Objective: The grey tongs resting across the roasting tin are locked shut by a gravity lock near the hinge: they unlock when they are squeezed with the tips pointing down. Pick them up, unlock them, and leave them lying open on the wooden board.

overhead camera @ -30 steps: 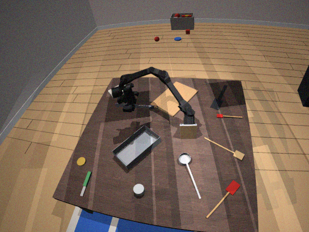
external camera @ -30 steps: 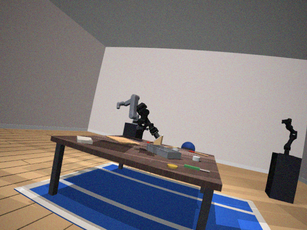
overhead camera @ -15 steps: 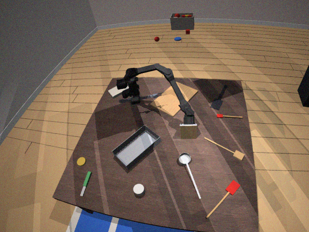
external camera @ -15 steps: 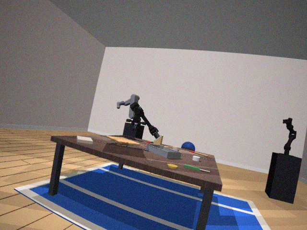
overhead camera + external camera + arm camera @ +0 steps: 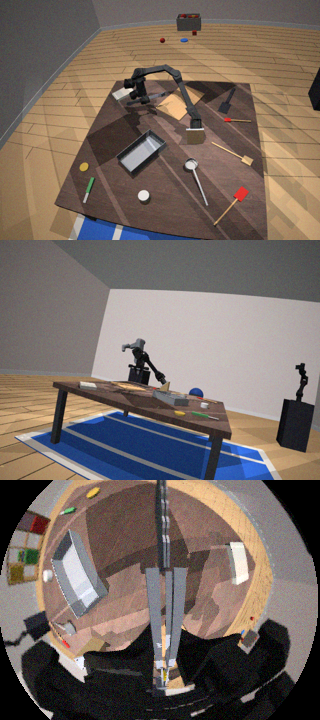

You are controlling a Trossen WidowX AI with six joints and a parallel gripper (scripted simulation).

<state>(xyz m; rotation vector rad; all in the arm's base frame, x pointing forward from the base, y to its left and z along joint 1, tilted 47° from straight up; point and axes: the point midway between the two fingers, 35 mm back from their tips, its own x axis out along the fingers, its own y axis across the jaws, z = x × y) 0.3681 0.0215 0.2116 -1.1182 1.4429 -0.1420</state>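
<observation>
Tongs point(image 5: 152, 97) clamped in gripper point(image 5: 143, 99), aloft beside wooden board point(image 5: 175, 104).

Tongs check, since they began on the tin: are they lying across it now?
No, the tin holds nothing; the gripper carries the tongs.

Matt grey metal tongs point(image 5: 157, 95), pale wooden board point(image 5: 178, 103), dark wood-grain table point(image 5: 160, 186), grey metal roasting tin point(image 5: 140, 153)

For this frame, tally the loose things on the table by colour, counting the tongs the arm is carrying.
Red: 2, small spatula, paddle
Grey/silver: 3, tongs held in the shut tool, roasting tin, ladle
Wood: 2, board, spatula
White: 2, block, cylinder
Yellow: 1, disc
Green: 1, knife
Black: 1, spatula
Total: 12
</observation>
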